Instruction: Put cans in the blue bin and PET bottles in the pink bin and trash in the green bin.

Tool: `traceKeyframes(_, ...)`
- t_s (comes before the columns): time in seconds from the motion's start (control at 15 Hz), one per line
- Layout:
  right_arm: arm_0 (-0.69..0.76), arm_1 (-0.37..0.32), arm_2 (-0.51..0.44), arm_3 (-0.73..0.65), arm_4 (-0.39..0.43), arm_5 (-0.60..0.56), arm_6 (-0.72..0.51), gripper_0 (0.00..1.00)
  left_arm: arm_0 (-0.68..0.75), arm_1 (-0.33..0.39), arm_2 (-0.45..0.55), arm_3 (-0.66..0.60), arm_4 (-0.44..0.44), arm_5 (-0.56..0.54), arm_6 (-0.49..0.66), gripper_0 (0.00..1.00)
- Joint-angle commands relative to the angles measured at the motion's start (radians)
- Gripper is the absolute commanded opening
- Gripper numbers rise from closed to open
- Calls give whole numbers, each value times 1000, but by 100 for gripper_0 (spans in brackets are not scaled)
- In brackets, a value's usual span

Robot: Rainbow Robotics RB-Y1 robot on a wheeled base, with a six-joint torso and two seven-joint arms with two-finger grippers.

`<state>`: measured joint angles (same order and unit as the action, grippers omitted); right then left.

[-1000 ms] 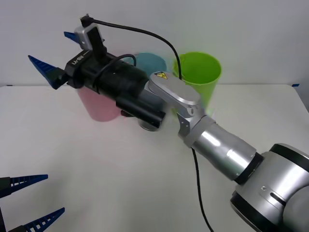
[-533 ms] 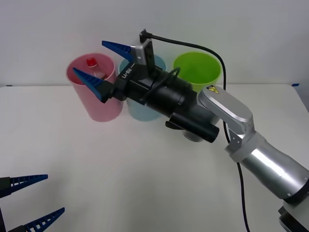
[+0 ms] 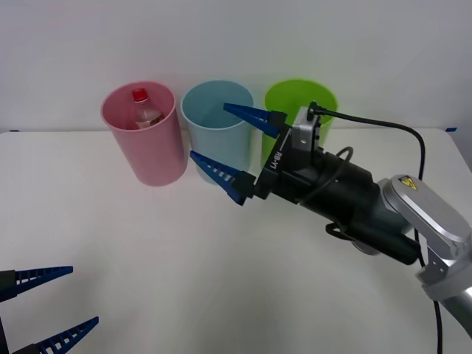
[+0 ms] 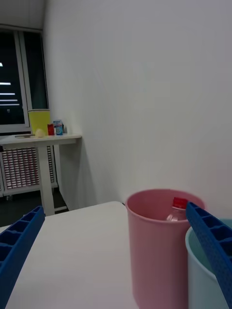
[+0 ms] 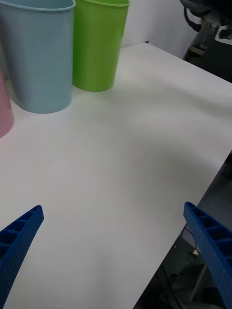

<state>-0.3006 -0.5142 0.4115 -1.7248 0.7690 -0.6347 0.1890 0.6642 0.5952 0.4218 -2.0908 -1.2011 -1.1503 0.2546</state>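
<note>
Smooth plastic pink bin, matt white table, seemingly clear-plastic bottle.

we find the table bare and passable in front of the close row of pink bin, blue bin and green bin, though the spread right gripper hangs before the blue one.

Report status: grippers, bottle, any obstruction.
Right gripper open, empty, in front of blue bin. Left gripper open, parked low. PET bottle inside pink bin. No obstruction seen.
</note>
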Motion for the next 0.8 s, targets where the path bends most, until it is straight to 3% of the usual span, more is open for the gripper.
traceKeyframes(0.07,153,-10,-109,-99,173,-65,-88,100,0,0,0,0,0,0,0,100)
traceKeyframes(0.47,327,-18,-263,-108,311,-264,-114,100,0,0,0,0,0,0,0,100)
traceKeyframes(0.67,377,-75,-289,-104,380,-300,-121,100,0,0,0,0,0,0,0,100)
traceKeyframes(0.8,388,-96,-300,-70,380,-355,-117,100,0,0,0,0,0,0,0,100)
